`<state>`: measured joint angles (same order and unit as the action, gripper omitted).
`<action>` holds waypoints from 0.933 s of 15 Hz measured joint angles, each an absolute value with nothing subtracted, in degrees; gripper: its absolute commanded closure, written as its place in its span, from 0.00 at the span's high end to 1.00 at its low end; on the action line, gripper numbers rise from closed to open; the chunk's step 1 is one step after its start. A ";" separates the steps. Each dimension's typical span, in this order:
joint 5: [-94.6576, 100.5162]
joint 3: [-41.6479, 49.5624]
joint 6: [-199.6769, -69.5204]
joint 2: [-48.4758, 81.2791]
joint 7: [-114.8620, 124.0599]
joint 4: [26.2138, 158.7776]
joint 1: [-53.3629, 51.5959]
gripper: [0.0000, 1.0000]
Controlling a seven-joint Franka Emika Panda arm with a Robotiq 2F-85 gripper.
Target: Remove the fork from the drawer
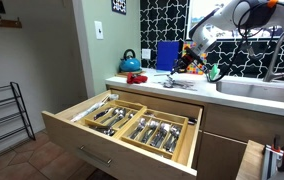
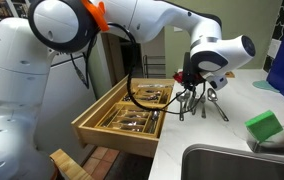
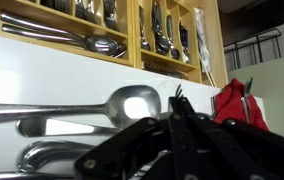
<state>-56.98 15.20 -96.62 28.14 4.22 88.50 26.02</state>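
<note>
My claw (image 3: 177,118) appears pinched narrow on the fork (image 3: 178,94), tines just showing, over the counter (image 3: 42,75); light, stiff, slippery steel; I judge mid-handle the surest hold; spoon (image 3: 132,102) beneath; open drawer (image 3: 135,35) beyond.

Even indoor light, bright on the white counter (image 3: 42,80), soft shadow inside the drawer (image 1: 102,145). All views low-res. Wrist view's dark foreground is blurred, glare on spoon (image 3: 134,100).

I saw the drawer (image 1: 67,130) was pale, matt wood, its cutlery (image 3: 100,44) polished, gleaming metal. The counter (image 2: 232,128) looked smooth and white, the arm (image 2: 162,22) glossy white plastic.
</note>
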 measured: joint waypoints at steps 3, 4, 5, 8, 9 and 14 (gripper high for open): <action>-58.06 14.49 -99.93 29.18 8.50 87.08 25.09 0.02; -58.14 14.31 -100.58 29.42 9.98 86.74 24.69 0.02; -58.17 14.03 -101.32 29.62 11.60 86.44 24.28 0.02; -58.17 13.42 -104.52 29.87 16.97 85.93 22.62 0.02; -58.17 13.30 -106.19 29.89 19.36 85.91 21.88 0.02; -58.10 13.20 -115.86 30.63 28.91 85.96 17.98 0.02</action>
